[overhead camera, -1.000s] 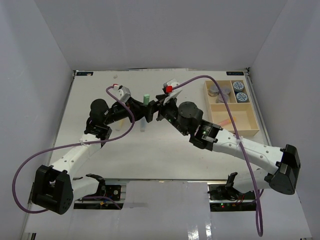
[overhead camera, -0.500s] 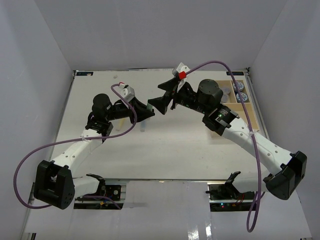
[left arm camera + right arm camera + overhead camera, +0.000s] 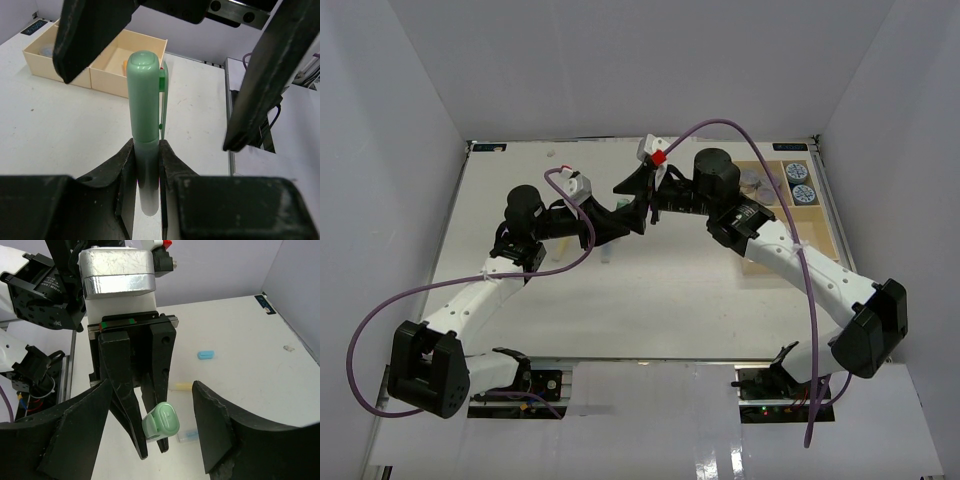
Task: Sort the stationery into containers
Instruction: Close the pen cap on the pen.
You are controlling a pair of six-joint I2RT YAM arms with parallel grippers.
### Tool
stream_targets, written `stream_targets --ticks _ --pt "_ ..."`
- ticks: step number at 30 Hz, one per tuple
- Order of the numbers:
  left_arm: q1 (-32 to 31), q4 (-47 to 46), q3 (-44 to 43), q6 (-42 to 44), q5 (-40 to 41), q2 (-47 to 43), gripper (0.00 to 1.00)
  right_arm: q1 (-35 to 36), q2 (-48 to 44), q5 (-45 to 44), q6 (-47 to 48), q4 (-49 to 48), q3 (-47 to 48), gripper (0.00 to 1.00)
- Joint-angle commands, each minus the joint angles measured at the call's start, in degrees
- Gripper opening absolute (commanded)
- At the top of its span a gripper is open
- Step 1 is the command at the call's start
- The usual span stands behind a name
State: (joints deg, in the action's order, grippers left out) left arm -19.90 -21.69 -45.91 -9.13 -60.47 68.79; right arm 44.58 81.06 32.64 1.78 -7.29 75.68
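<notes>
I'm handing the green marker [image 3: 143, 125], clamped in left jaws, to spread right jaws; tray [image 3: 820, 262] holding rolls, pieces remaining beside it.

green marker [image 3: 143, 125]: smooth satin plastic | jaws: matt black plastic, slightly grainy | tray [image 3: 95, 55]: pale bare wood | tabletop [image 3: 55, 130]: matt white, lightly speckled

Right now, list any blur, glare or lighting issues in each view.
Top external: even, soft light, sharp overall, glare on the glossy strip below the table. Left wrist: the green marker sharp, the near left gripper soft and dark. Right wrist: its own fingers sharp, the marker's cap crisp.
</notes>
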Motion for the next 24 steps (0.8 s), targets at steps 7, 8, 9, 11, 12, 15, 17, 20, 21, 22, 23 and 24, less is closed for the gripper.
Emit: stream_targets --ticks 7,8,9,11,12,15,17,20,21,22,23,24 --pt "-0.23 0.69 -1.73 2.71 -1.32 -2.00 0.00 -0.46 0.68 4.09 1.12 -0.62 3.77 0.61" --pt "-0.23 0.60 -1.55 2.80 -1.23 -2.00 0.00 -0.54 0.77 4.09 1.12 -0.62 3.77 0.59" --pt "-0.23 0.51 -1.55 2.97 -1.41 -2.08 0.00 -0.54 0.86 4.27 1.12 -0.62 3.77 0.58" --pt "-0.23 0.07 -1.29 2.97 -1.41 -2.17 0.00 -0.46 1.03 4.80 1.03 -0.71 3.77 0.56" --pt "-0.23 -0.10 -1.20 2.97 -1.41 -2.26 0.00 -0.54 1.12 5.15 0.86 -0.62 3.69 0.54" --pt "-0.23 -0.54 -0.85 2.97 -1.41 -2.52 0.00 -0.46 1.38 5.68 0.77 -0.71 3.33 0.50" --pt "-0.23 -0.81 -0.76 2.97 -1.49 -2.53 0.00 -0.46 1.56 5.94 0.68 -0.80 3.07 0.47" --pt "-0.14 -0.90 -0.76 3.06 -1.67 -2.53 0.00 -0.54 1.65 6.29 -0.02 -1.67 2.37 0.38" --pt "-0.23 -0.89 -0.67 3.15 -1.67 -2.53 0.00 -0.54 1.65 6.55 -0.02 -1.85 2.28 0.33" --pt "-0.23 -0.98 -0.67 3.15 -1.67 -2.61 0.00 -0.46 1.65 6.64 -0.11 -1.94 2.19 0.32" --pt "-0.14 -1.16 -0.58 3.15 -1.67 -2.61 0.00 -0.54 1.74 6.82 -0.11 -1.94 2.10 0.30" --pt "-0.23 -1.25 -0.58 3.15 -1.76 -2.70 0.00 -0.54 1.74 6.99 -0.20 -2.11 1.67 0.28"
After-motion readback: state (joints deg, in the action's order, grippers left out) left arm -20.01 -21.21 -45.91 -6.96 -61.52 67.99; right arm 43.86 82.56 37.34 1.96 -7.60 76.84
